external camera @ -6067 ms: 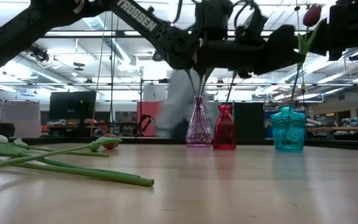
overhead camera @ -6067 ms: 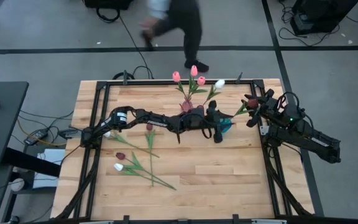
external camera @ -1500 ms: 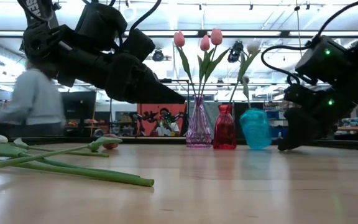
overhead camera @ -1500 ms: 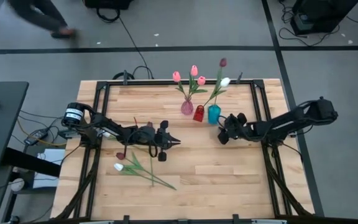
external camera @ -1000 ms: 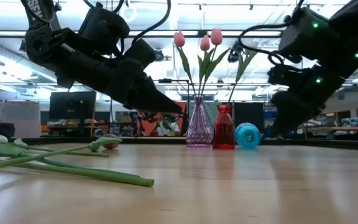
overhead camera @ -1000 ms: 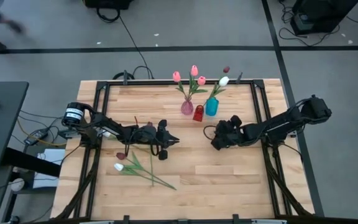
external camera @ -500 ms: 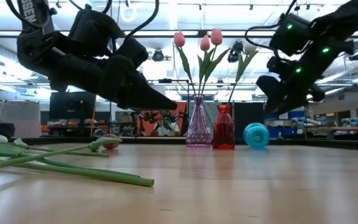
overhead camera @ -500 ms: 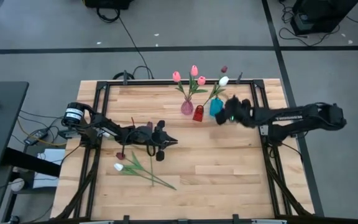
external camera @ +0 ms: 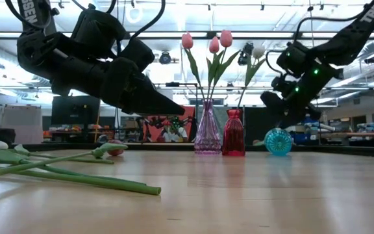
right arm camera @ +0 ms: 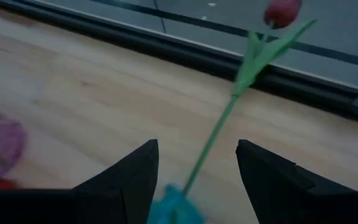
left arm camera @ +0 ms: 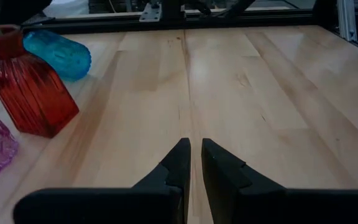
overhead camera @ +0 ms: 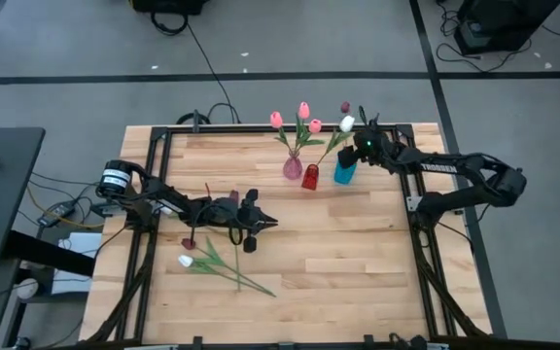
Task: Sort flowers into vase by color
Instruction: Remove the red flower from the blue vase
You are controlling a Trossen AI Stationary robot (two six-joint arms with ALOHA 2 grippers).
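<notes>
The blue vase (overhead camera: pixel 343 173) lies on its side near the far edge, bottom toward the near side (external camera: pixel 278 141). A maroon tulip (right arm camera: pixel 281 12) sticks out of its mouth, head past the far rail. My right gripper (right arm camera: pixel 197 146) hovers open over that mouth, one finger on either side of the stem (right arm camera: pixel 213 140). The purple vase (overhead camera: pixel 293 167) holds three pink tulips. The red vase (overhead camera: pixel 310 176) holds a white one (overhead camera: pixel 346 123). My left gripper (left arm camera: pixel 192 152) is shut and empty, over the table's middle (overhead camera: pixel 263 222).
Loose tulips (overhead camera: pixel 212 258) lie on the wood at the left, near my left arm: a white head (overhead camera: pixel 186 261) and a maroon head (overhead camera: pixel 189 243) on long green stems. A black frame rail (overhead camera: pixel 280 127) runs along the far edge.
My right gripper has swung from the table's middle toward the far edge and rolled, ending over the blue vase's mouth, its fingers opened wider. The blue vase, lying on its side, has shifted a little toward the table's right.
</notes>
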